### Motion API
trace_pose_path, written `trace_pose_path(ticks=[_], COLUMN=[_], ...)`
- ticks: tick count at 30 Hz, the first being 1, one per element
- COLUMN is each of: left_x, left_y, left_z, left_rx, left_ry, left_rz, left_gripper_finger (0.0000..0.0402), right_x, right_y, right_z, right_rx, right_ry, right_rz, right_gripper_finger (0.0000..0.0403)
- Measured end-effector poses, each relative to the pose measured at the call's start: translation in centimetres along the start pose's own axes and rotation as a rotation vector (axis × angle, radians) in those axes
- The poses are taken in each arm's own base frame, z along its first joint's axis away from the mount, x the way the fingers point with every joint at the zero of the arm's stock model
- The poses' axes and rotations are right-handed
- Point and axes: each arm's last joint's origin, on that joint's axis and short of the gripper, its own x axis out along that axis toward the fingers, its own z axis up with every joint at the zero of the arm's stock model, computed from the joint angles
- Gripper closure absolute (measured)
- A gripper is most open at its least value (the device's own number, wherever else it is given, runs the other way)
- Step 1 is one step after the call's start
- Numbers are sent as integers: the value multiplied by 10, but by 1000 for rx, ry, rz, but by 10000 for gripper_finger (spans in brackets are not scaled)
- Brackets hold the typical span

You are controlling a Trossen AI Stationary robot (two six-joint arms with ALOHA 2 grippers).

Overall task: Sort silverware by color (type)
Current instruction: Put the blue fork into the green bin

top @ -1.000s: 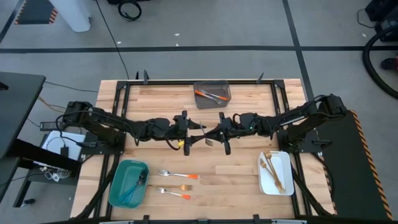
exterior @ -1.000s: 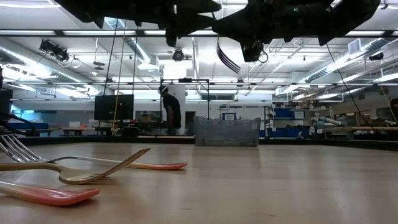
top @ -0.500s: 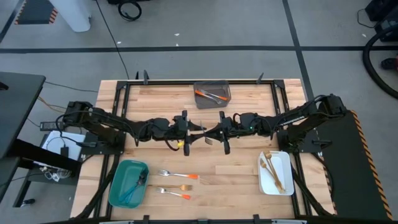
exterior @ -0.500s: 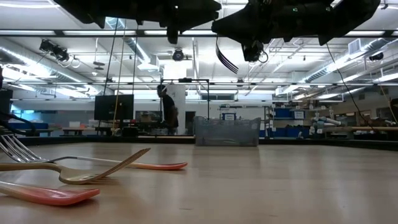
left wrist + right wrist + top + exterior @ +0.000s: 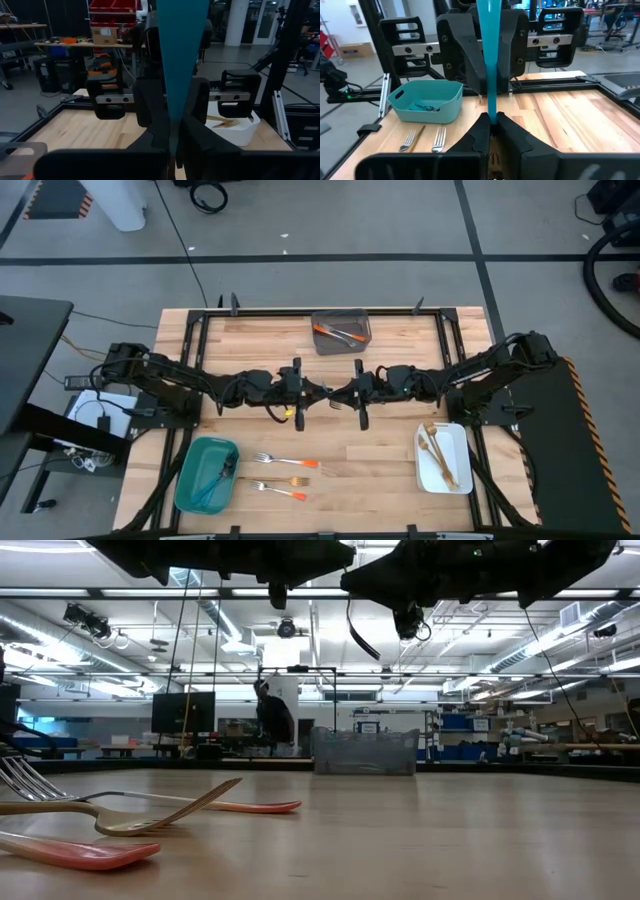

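The left tool has closed its jaws at mid-table on the blue-handled piece [image 5: 489, 55] both clamp. Beyond the far edge, the person [image 5: 272, 718] in the room has shifted stance.

A blue-handled utensil [image 5: 490, 75] is held between both grippers, and each wrist view cuts it off at the picture's edge, but its tines show that it is a fork. From above, the left gripper [image 5: 314, 392] and right gripper [image 5: 340, 393] hide it almost wholly. The pieces in the teal bin [image 5: 190, 480] are too small to tell by type. In the low view, a fork [image 5: 100, 817] runs off the picture's edge.
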Motion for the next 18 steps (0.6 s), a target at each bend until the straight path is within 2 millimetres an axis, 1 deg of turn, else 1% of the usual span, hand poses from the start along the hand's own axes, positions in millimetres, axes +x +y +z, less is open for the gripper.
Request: trace_pose_path(ticks=[2,5,14,18], left_x=[0,0,0,-1], left_y=[0,0,0,0], left_z=[0,0,-5,-9], left_rx=[5,20,32,35], left_ry=[0,2,50,102], left_rz=[0,4,6,5], left_gripper_finger=[373,370,369,369], right_x=[0,0,0,-1], right_y=[1,1,2,6], right_z=[0,-2,-8,-9], right_rx=[14,47,135,130], right_ry=[-1,15,81,80], right_rz=[-11,-22,-26,-46], right_gripper_finger=[366,342,238,205])
